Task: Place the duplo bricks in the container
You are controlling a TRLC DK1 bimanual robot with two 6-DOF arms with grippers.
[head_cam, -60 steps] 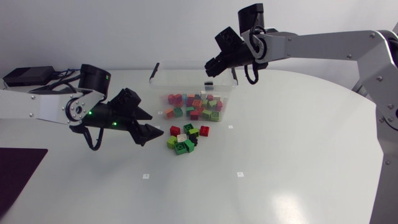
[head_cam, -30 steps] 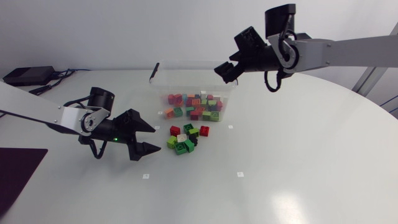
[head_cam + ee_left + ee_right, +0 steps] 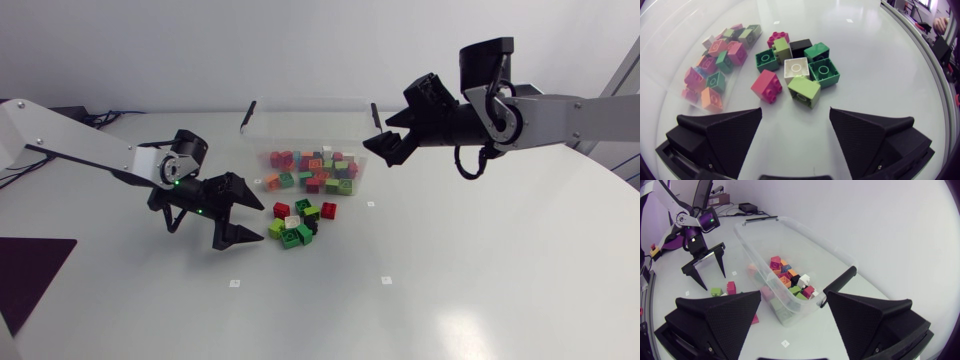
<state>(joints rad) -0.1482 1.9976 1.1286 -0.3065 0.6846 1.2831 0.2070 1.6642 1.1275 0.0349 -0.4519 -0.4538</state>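
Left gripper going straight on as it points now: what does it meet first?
Probably the lime-green duplo brick, the nearest thing ahead of the open left gripper; depth is unclear.

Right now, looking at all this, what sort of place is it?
Probably a robot test lab: a left gripper and a right gripper, both open, hang over a white table with a clear container and toy bricks.

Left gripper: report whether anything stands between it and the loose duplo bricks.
Nothing visible does. The left gripper hangs open facing the loose duplo bricks, with only bare table between its fingers and the nearest, a light green brick.
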